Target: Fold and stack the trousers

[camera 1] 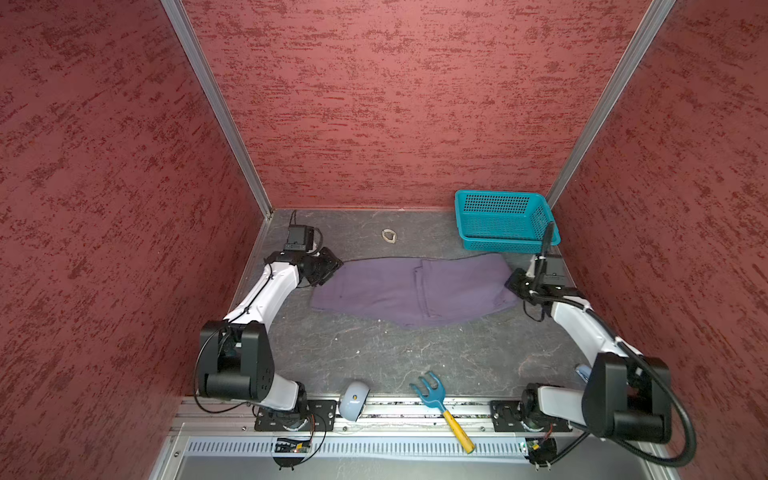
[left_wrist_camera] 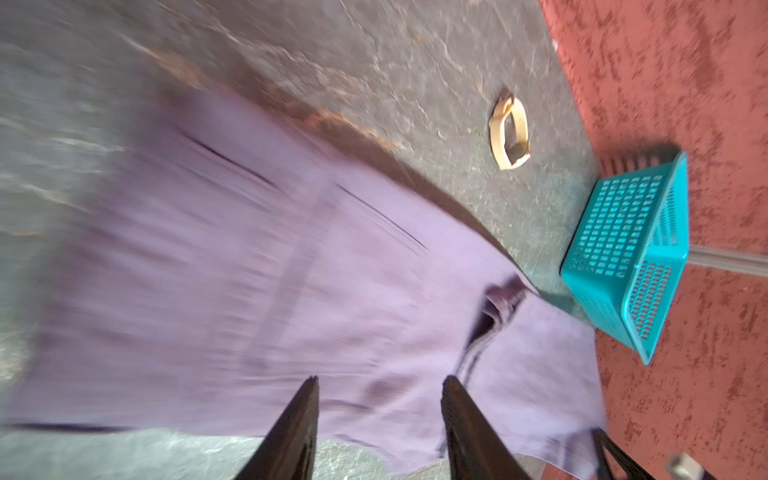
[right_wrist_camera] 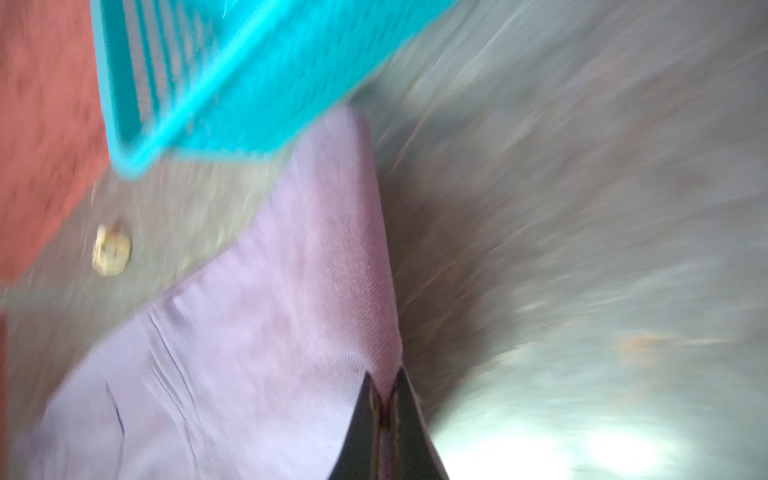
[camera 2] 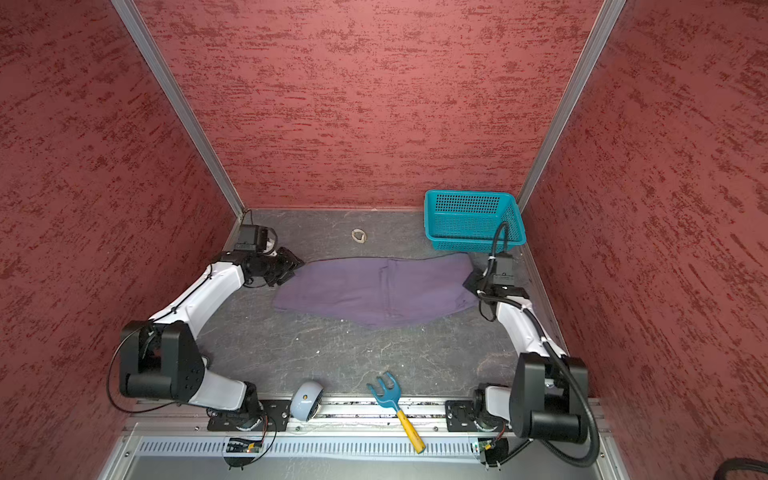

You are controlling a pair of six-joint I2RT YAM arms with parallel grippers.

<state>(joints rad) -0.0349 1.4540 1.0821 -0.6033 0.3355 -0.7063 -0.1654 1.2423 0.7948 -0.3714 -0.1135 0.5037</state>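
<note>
Left pincer (left_wrist_camera: 381,380) spread wide, right pincer (right_wrist_camera: 384,384) pinching the trousers (camera 1: 407,291).
The left pincer's two fingers (left_wrist_camera: 299,415) stand apart over the left end of the purple trousers; the blur hides whether they touch the cloth. The trousers lie spread across the grey table (camera 1: 374,353) between both pincers, just beside the teal basket (camera 1: 503,220). The right pincer is pressed together on their right edge.

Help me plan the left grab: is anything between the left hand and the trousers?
Nothing visible. The left hand, jaws apart, sits at the edge of the trousers with only cloth ahead. The teal basket and small beige ring lie farther back, off its path.
</note>
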